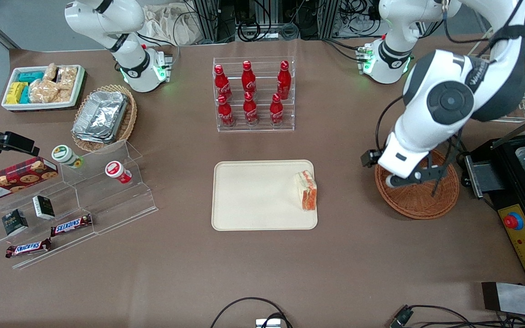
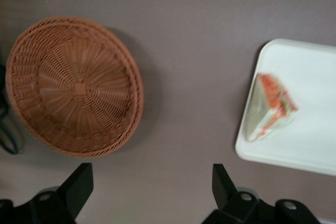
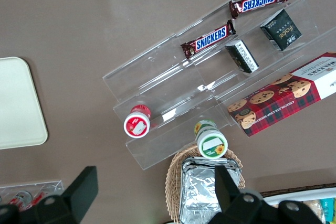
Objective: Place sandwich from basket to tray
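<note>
The gripper (image 2: 149,190) hangs above the basket (image 1: 419,200) with its fingers (image 2: 79,182) spread wide, holding and touching nothing. The basket has nothing in it, and the sandwich (image 1: 307,190) lies on the tray (image 1: 253,200), at the tray's edge nearest the basket. A clear rack of red bottles (image 1: 251,93) stands farther from the front camera than the tray, with bare table between tray and basket.
</note>
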{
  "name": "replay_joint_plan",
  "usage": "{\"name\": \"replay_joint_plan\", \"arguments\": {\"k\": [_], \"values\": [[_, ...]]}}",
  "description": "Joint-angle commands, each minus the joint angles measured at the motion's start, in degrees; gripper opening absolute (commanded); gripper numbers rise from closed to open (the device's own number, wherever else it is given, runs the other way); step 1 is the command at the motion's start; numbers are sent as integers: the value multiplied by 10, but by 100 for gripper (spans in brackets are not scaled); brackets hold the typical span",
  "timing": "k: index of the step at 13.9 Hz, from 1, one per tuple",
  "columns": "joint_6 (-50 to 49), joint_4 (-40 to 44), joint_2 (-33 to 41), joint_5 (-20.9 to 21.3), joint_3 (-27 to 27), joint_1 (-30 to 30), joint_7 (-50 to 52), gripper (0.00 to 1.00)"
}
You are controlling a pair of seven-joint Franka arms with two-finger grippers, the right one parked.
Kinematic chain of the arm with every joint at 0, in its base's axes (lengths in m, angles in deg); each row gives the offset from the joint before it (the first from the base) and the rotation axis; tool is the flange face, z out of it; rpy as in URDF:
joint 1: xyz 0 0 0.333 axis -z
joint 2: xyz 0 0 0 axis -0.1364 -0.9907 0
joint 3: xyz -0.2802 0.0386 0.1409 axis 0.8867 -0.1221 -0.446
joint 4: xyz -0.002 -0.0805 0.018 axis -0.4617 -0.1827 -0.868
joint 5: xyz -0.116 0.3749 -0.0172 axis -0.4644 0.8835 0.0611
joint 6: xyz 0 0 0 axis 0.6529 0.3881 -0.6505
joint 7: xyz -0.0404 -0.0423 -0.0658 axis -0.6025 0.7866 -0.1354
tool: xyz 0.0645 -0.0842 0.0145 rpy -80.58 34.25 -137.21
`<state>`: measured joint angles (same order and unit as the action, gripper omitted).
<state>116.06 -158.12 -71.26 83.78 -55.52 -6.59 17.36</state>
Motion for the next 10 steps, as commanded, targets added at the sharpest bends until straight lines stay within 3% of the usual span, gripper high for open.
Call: {"name": "replay_joint_plan", "arguments": {"k": [1,5,10], "values": [[9,-47,47,-9,4,-31,-31,100],[-18,-24,45,-24,4,-77,-84,100],[-22,-7,44,-39,3,-92,-104,100]]}}
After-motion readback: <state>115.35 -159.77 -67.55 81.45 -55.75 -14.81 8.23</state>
